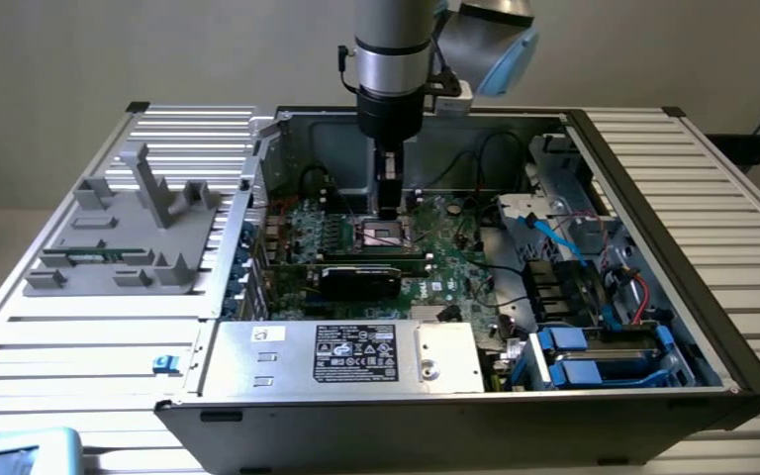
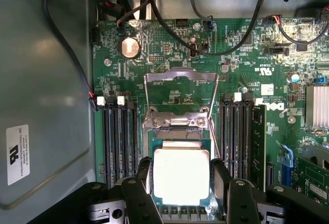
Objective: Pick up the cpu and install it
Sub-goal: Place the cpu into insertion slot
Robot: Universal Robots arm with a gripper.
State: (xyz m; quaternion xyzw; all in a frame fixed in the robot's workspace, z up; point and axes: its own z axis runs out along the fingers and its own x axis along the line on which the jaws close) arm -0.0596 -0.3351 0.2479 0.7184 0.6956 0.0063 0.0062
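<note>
- The cpu (image 2: 181, 176) reads on my wrist view as a flat square chip with a bright silver metal top and rounded corners, ringed by a thin green rim.
- It lies flat and face up, square to the socket (image 2: 154, 141) on the motherboard (image 2: 169, 47), and I can't see any tilt.
- It sits between the two banks of memory slots (image 2: 117, 142), just beside the hinge of the raised load plate (image 2: 180, 77).
- The gripper (image 2: 181, 179) is closed on it, one finger at each of two opposite edges.
- On the exterior view the cpu (image 1: 387, 236) is hidden by the gripper's fingers inside the open computer case (image 1: 644, 198).
</note>
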